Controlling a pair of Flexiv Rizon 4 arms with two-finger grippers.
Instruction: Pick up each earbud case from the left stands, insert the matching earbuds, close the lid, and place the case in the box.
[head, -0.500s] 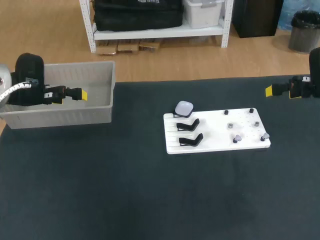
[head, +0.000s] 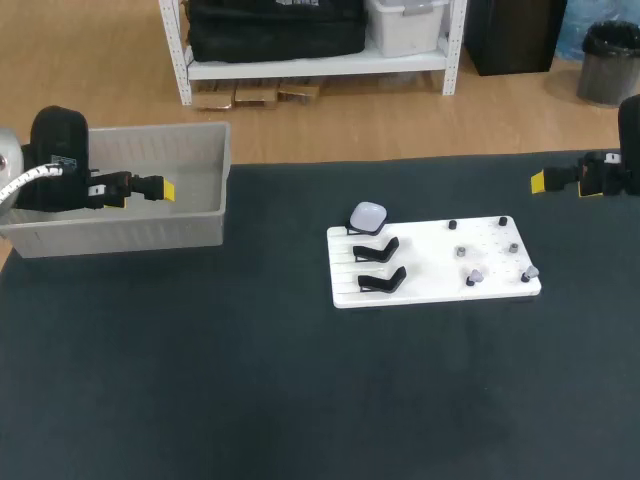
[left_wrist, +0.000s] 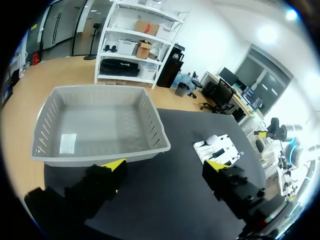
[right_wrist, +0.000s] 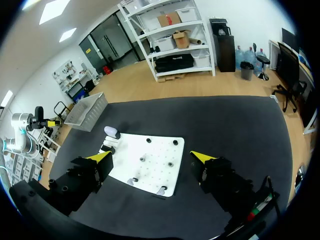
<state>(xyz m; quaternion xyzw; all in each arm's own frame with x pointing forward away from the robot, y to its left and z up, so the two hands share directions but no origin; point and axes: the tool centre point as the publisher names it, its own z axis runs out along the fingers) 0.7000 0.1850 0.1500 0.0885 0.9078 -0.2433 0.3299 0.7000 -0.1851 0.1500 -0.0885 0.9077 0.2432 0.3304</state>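
A pale lavender earbud case (head: 368, 215) sits shut on the farthest of three black stands at the left end of a white board (head: 435, 285). The two nearer stands (head: 377, 248) are empty. Two small grey earbuds (head: 474, 275) rest on pegs near the board's front right. My left gripper (head: 160, 189) hovers open over the grey box (head: 205, 228) at the far left, holding nothing. My right gripper (head: 540, 182) hangs open and empty at the far right, level with the board's back edge. In the right wrist view the board (right_wrist: 160, 150) and case (right_wrist: 111, 132) lie ahead of the gripper (right_wrist: 151, 157).
In the left wrist view the grey box (left_wrist: 160, 132) lies ahead of the open gripper (left_wrist: 165, 165), with only a white label on its floor. The white board (left_wrist: 225, 145) shows farther off. Dark mat covers the table, with free room in front of the board.
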